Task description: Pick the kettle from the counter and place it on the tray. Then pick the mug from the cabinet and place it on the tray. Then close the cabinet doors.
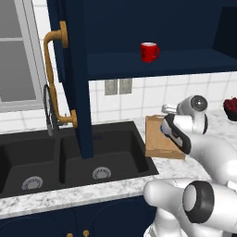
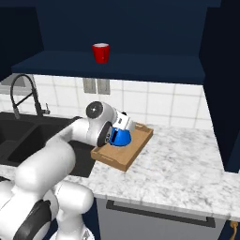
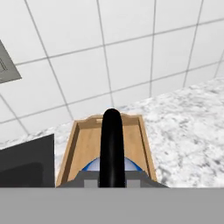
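The claw (image 3: 112, 178) is clamped on the black arched handle of the blue kettle (image 2: 121, 137), with a light grey finger tip on each side of the handle in the hand view. The kettle is over the wooden tray (image 2: 136, 149), around the middle; from these angles it is hard to say whether its base is touching the tray floor or hanging just above it. In the hand view the blue body (image 3: 94, 166) shows low behind the handle, with the tray (image 3: 85, 144) stretching away toward the tiled wall.

The tray lies on the marble counter (image 2: 178, 164), just beside the black double sink (image 1: 69, 159).

The red mug (image 2: 101, 52) stands upright on the navy shelf inside the wall cabinet (image 2: 140, 63), well above the tray. The cabinet doors (image 1: 74, 69) are open; the left one, with its long brass handle (image 1: 54, 78), swings out over the sink.
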Tool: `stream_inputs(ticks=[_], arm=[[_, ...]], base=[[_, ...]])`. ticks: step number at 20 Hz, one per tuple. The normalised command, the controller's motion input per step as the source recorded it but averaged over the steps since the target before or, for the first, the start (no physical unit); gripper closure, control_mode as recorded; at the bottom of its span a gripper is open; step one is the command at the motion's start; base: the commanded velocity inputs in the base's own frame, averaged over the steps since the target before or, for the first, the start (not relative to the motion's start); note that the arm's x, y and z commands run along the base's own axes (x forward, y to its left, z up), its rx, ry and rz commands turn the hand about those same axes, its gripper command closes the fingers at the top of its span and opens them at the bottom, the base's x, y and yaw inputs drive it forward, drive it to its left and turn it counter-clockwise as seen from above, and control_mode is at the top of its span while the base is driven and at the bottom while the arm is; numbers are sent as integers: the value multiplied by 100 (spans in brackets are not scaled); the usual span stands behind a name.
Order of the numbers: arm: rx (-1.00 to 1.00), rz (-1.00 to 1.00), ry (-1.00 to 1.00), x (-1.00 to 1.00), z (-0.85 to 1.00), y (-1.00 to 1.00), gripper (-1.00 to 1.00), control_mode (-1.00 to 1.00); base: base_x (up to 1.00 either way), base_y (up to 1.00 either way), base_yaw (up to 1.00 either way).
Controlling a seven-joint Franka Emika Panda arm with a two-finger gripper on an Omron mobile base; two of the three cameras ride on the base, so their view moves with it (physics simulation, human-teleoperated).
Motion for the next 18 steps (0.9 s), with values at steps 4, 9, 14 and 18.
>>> stream_inputs(ticks=[4,9,14,18], arm=[[-7,0,-8,43,-9,0,100,-100],[-8,0,-2,43,-20,0,100,-100],[-8,0,0,27,-26,0,100,-100],[-7,0,0,24,-17,0,100,-100]], base=[[0,0,0],[0,0,0],[0,0,0],[0,0,0]])
